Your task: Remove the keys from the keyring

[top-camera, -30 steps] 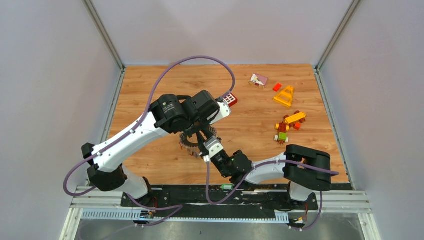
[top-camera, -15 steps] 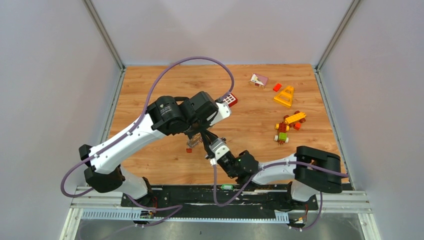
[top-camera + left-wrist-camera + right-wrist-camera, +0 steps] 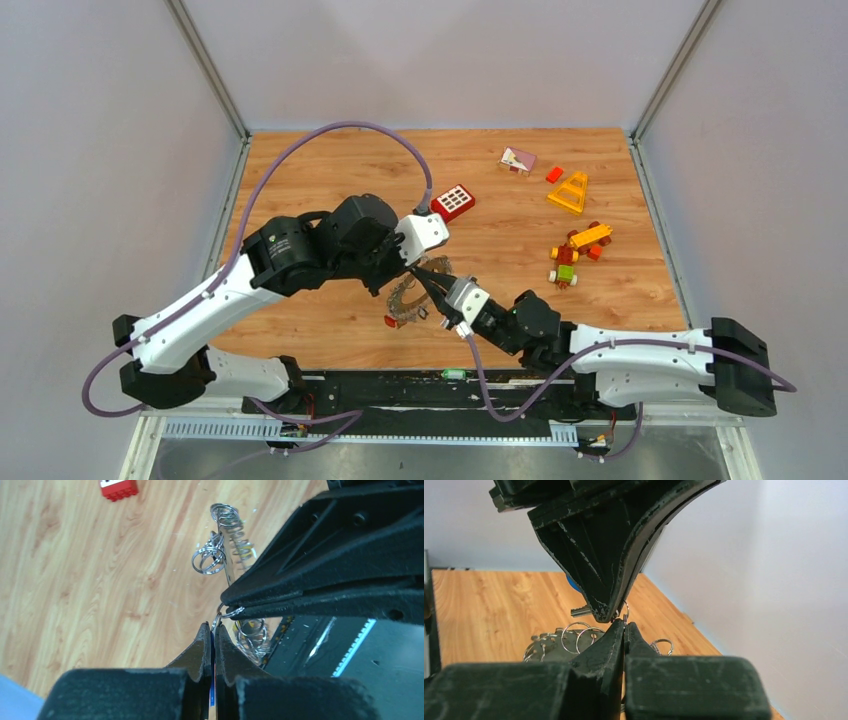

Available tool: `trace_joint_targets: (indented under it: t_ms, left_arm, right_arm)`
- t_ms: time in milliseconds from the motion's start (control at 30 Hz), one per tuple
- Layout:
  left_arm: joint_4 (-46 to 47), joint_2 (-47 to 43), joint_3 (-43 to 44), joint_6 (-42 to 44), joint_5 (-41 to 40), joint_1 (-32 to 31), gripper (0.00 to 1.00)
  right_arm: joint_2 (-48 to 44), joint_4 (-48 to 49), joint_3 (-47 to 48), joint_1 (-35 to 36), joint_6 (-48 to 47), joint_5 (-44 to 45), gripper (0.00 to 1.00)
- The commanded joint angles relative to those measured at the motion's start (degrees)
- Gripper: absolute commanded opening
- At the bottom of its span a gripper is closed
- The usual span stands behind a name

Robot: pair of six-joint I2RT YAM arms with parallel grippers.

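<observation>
Top view: keyring frame centre, beneath meeting hands. Left-wrist view only: left hand pinched tight on blue key head. Right-wrist view: right hand clamped on small split ring.

Top view is bright and evenly lit from overhead, nothing blown out. Soft, short shadows lie on the table under both arms, darkest just below the left gripper around the keyring. Edges bend slightly and the walls lean. Overall sharp, but small metal is too tiny to resolve. In the left wrist view, its own fingers near the lens are soft, flat black. Wood beyond the claw tips is sharp, the small ring glints white, and a cyan strip glares right of the claw. In the right wrist view, the right gripper is blurred and dark, keys past the tips are fairly sharp, and the wall is pale.
</observation>
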Motion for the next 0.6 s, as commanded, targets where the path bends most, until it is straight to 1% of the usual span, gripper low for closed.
trace_joint_targets:
  t_ms: [0, 133, 333, 567]
  left_arm:
    - [7.2, -5.1, -4.1, -1.9, 6.5, 0.4, 0.00]
    - [15.9, -10.4, -11.4, -3.4, 13.5, 0.4, 0.00]
    - [28.0, -17.4, -21.5, -6.4, 16.0, 0.4, 0.00]
    - [32.6, -19.7, -27.0, -7.3, 19.9, 0.3, 0.00]
  right_arm:
    - [-5.4, -12.7, 4.0, -0.2, 2.5, -5.5, 0.00]
    - [-8.5, -16.3, 3.7, -0.2, 3.5, -6.2, 0.00]
    - [-10.4, -19.5, 3.3, -0.1, 4.1, -7.7, 0.00]
    - [-11.1, -22.4, 4.1, -0.1, 4.4, -9.1, 0.00]
